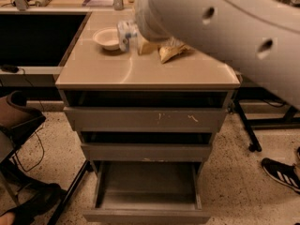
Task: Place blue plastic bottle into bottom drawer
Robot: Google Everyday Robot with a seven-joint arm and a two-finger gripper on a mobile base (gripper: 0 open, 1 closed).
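The gripper (135, 32) is hovering over the far side of the desk (140, 71), against the blue plastic bottle (124, 33), which is held in the air just right of the white bowl (107, 38). A firm hold is needed before lowering the bottle into the open bottom drawer (147, 191).

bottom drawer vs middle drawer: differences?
Bottom drawer is pulled out, its inside showing; middle drawer shows only its front. Bottom drawer is lowest; middle drawer sits above it. Both grey, plain fronts. The tool is at the blue plastic bottle, above the cabinet top.
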